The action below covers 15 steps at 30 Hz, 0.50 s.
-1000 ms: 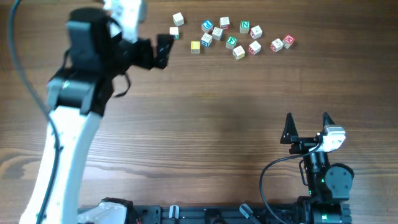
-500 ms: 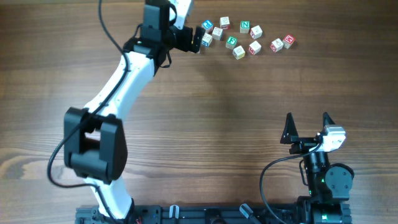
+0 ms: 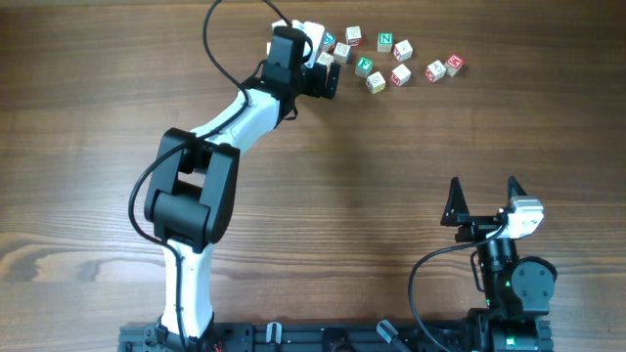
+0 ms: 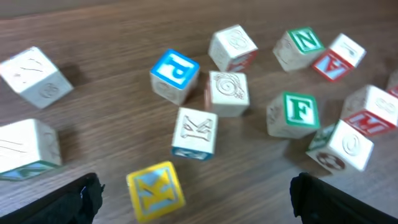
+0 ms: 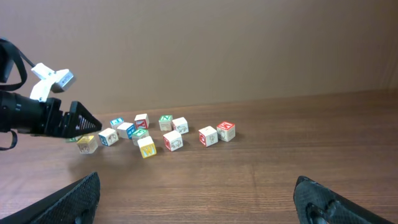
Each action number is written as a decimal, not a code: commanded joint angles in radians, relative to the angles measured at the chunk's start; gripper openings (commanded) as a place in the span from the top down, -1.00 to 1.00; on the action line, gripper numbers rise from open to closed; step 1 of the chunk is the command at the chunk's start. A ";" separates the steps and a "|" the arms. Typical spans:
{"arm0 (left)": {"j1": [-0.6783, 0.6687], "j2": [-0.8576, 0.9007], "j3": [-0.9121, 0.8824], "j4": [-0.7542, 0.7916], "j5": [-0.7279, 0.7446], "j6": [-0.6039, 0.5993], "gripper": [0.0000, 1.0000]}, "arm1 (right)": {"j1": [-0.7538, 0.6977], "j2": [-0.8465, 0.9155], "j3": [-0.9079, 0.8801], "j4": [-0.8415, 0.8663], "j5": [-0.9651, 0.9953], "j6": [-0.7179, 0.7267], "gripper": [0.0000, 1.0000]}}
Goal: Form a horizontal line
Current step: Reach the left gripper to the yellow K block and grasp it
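My left gripper (image 3: pixel 331 81) is open at the left end of the cube cluster at the table's far edge. In the left wrist view its jaws (image 4: pixel 208 199) straddle a yellow cube (image 4: pixel 155 190) without touching it. A pale cube with a K (image 4: pixel 196 132) lies just beyond the yellow one. The green F cube (image 4: pixel 293 114) lies further right, apart from both; it also shows in the overhead view (image 3: pixel 364 66). The three cubes are not in a row. The yellow cube is hidden under the gripper in the overhead view. My right gripper (image 3: pixel 484 203) is open and empty, near the front right.
Several other letter cubes lie scattered around: a blue P cube (image 4: pixel 175 74), two pale cubes at the left (image 4: pixel 35 76), and red-lettered cubes at the right (image 3: pixel 435 70). The table's far edge is just behind the cluster.
My left arm has swung right along the table's far side and now sits over the cluster's left end, covering the yellow cube. The right arm has not moved.
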 commanded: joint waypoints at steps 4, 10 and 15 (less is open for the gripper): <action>0.013 0.092 0.014 0.064 -0.032 -0.056 -0.98 | -0.003 -0.005 -0.001 0.002 0.014 0.000 -0.99; 0.013 0.129 0.014 0.092 -0.032 -0.075 -0.48 | -0.003 -0.005 -0.001 0.002 0.014 0.000 -1.00; 0.013 0.134 0.014 0.077 -0.052 -0.074 -0.39 | -0.003 -0.005 -0.001 0.002 0.014 0.000 -1.00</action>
